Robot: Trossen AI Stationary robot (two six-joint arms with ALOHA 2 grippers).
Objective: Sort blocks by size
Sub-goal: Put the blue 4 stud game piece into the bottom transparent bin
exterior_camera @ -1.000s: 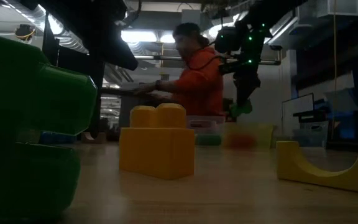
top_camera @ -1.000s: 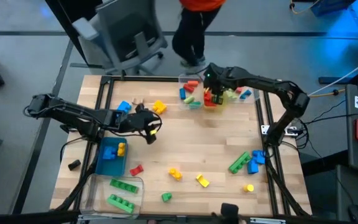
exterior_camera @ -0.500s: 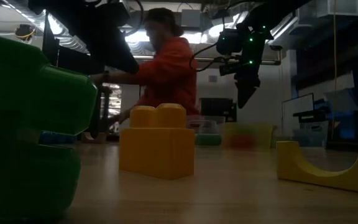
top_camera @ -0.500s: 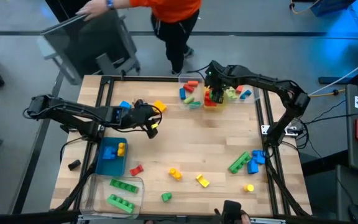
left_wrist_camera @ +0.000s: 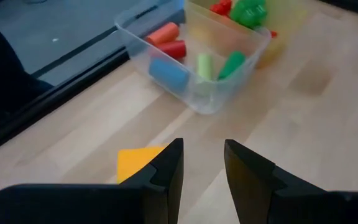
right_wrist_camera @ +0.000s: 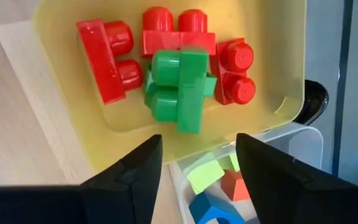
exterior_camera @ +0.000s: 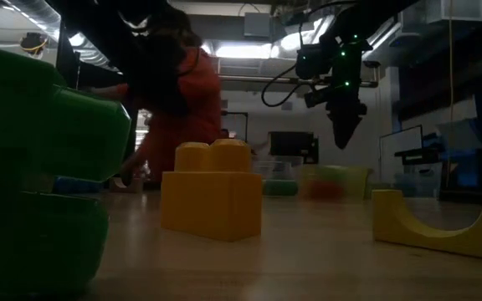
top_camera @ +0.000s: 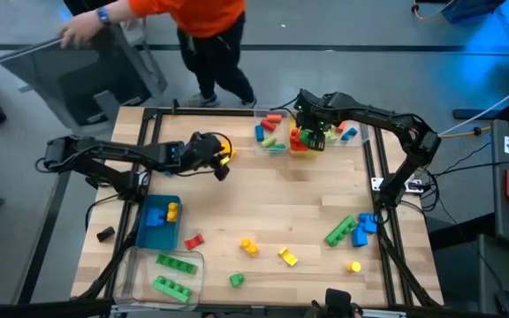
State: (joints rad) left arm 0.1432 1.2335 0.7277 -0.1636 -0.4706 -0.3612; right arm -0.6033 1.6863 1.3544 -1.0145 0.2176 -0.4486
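My right gripper [right_wrist_camera: 197, 146] hangs open, pointing down, over the yellow bin [right_wrist_camera: 61, 106] at the table's far edge. In that bin a green block [right_wrist_camera: 179, 87] lies on top of red blocks [right_wrist_camera: 107, 56]. My left gripper [left_wrist_camera: 202, 149] is open and slants down over the wood at the far left; nothing is between its fingers. An orange block [left_wrist_camera: 135, 165] lies on the table just beside one of its fingers. In the high view the left gripper [top_camera: 222, 168] sits next to this orange block [top_camera: 227, 149], and the right gripper [top_camera: 311, 132] is over the bins.
Clear bins [top_camera: 270, 132] [top_camera: 345, 132] with mixed blocks flank the yellow bin. At the near left are a blue tray [top_camera: 155, 216] and a clear bin [top_camera: 168, 274] holding green bars. Loose blocks [top_camera: 249, 247] [top_camera: 350, 231] lie on the near half. A person in orange [top_camera: 193, 18] stands beyond the far edge.
My right gripper has opened over the yellow bin and let go of the green block it held; the block is gone from its tips. My left gripper has moved toward the table's far edge, up to the orange block. The person behind has moved left.
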